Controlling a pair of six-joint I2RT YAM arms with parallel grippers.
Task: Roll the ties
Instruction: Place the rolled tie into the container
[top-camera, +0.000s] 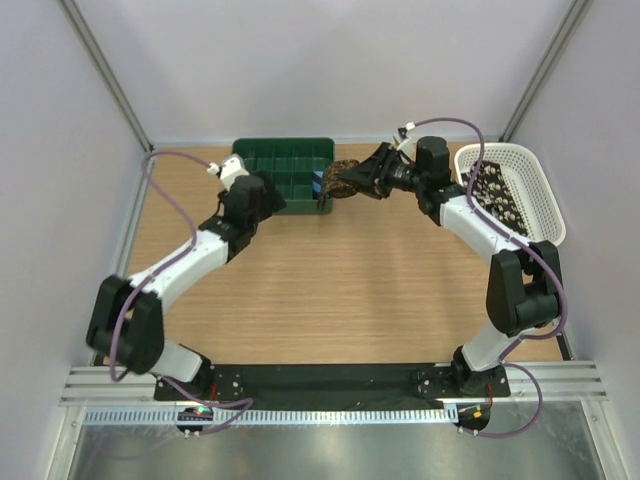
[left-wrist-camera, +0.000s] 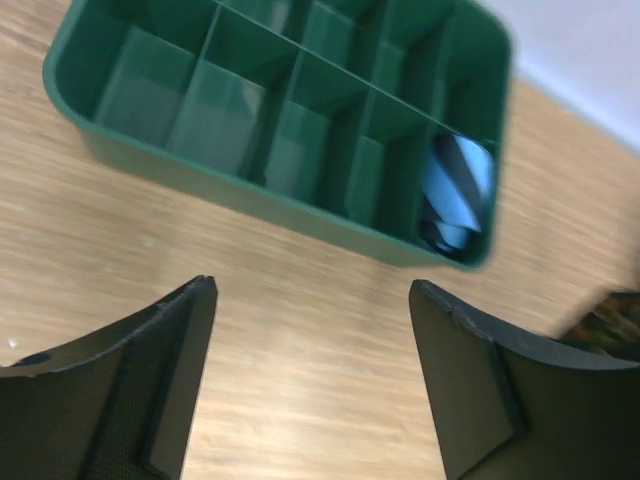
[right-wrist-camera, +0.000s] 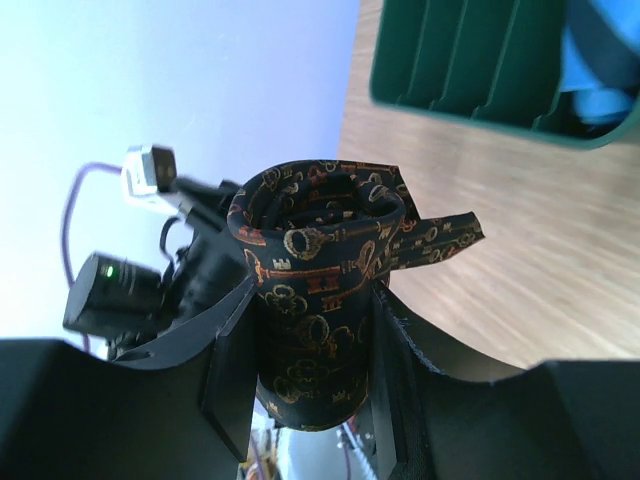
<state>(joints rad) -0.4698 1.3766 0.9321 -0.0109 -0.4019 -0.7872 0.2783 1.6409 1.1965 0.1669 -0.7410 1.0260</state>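
Inside green tray (left-wrist-camera: 250, 195), blue roll (left-wrist-camera: 458, 195); white basket (top-camera: 541, 200) holds spotted tie (top-camera: 495, 196)

Light wood-grain surface (top-camera: 330, 290), nothing fancy. A green tray (top-camera: 283, 143) with dividers sits flat on it by the far edge, long side running along the back, and the grain goes the same way as that long side. Well off to the tray's right there's a white mesh basket (top-camera: 543, 190) on the surface too, hugging the side edge and turned a bit. Nearer than the tray, a black plate (top-camera: 330, 378) runs along the front edge.
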